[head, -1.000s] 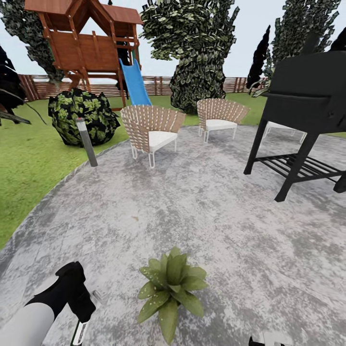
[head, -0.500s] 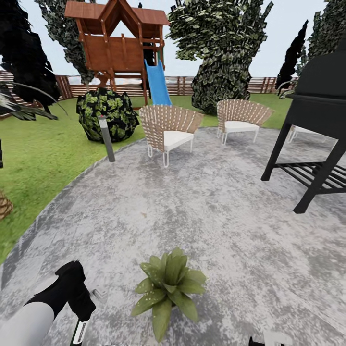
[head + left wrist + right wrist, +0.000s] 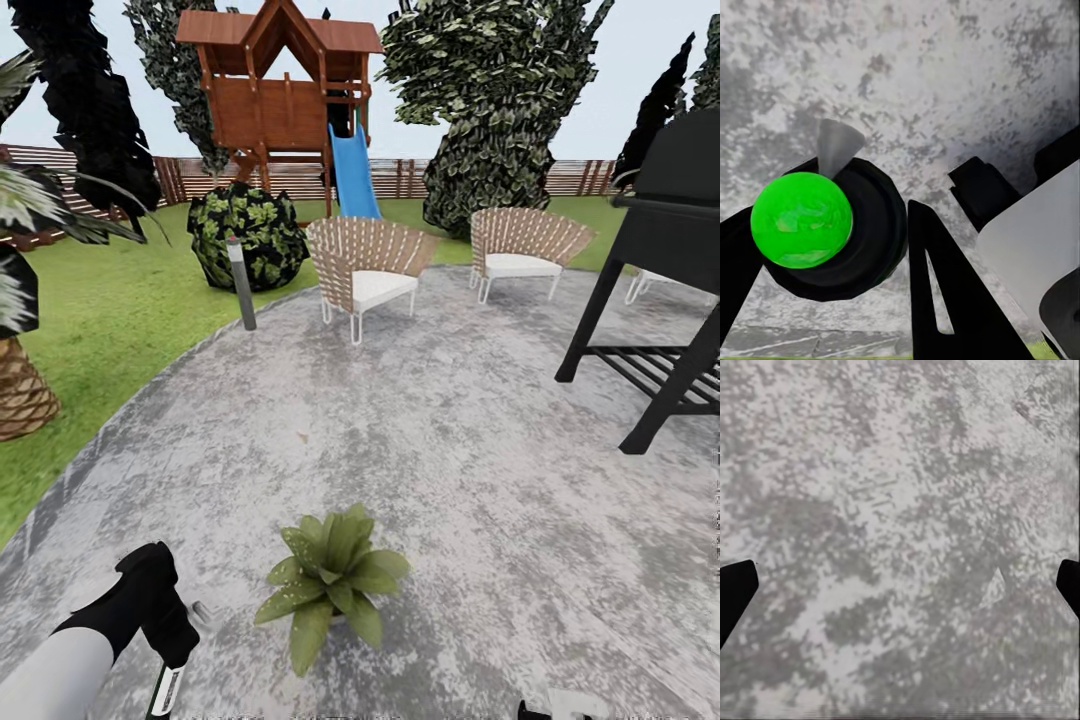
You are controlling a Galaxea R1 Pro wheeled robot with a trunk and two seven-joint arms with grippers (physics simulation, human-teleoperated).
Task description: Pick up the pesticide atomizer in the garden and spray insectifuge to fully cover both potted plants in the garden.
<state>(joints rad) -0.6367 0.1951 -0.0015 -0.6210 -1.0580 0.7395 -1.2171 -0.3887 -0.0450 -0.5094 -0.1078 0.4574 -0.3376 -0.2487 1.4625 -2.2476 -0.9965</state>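
Note:
One potted plant (image 3: 330,580), a low rosette of pointed green leaves, stands on the grey mottled patio (image 3: 450,460) just ahead of me. My left arm (image 3: 130,615) hangs low at the plant's left. In the left wrist view my left gripper (image 3: 825,232) is shut on the pesticide atomizer (image 3: 802,219), a black round body with a bright green cap and a grey nozzle, held above the patio stone. The black fingertips (image 3: 735,592) of my right gripper (image 3: 900,585) sit wide apart; it is open over bare patio with nothing between them.
Two wicker chairs (image 3: 365,272) (image 3: 525,250) stand at the patio's far side, and a black grill (image 3: 660,280) at the right. A grey bollard light (image 3: 241,285), a round bush (image 3: 248,235), a wooden playhouse with blue slide (image 3: 290,100) and a palm trunk (image 3: 20,390) line the lawn at the left.
The whole view has swung left, so chairs, grill and playhouse sit further right and a palm has come in at the left. The plant sits slightly further left. The arms keep their pose.

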